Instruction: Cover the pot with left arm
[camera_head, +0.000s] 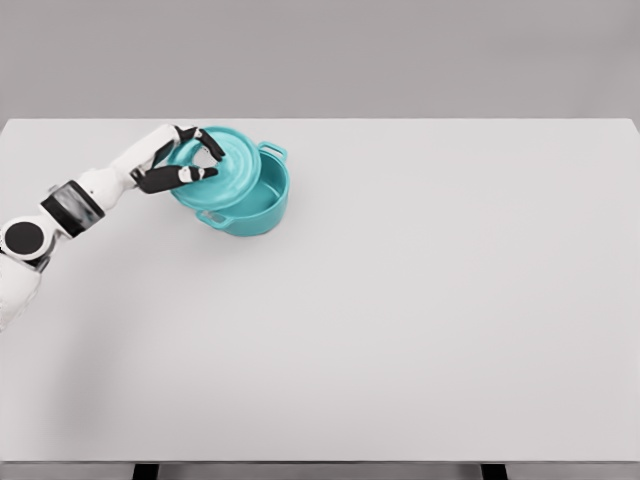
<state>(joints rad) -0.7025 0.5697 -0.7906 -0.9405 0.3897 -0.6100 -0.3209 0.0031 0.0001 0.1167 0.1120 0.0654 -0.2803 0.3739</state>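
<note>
The pot (256, 200) sat on the table (420, 320) near its back left corner. The lid (222, 170) leaned over the pot's left side, with the left hand (180, 160) on it.

Pot (262, 205): plain teal inside and out, no pattern; lid (228, 172) in matching teal. Left hand (178, 163): black fingers (190, 176) with white segments, on a white arm (95, 190) banded black at the wrist. Table (400, 300): plain white top; backdrop grey.

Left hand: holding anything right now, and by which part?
Yes. The left hand holds the teal lid, fingers closed around the knob at its centre, lid tilted over the pot.
</note>
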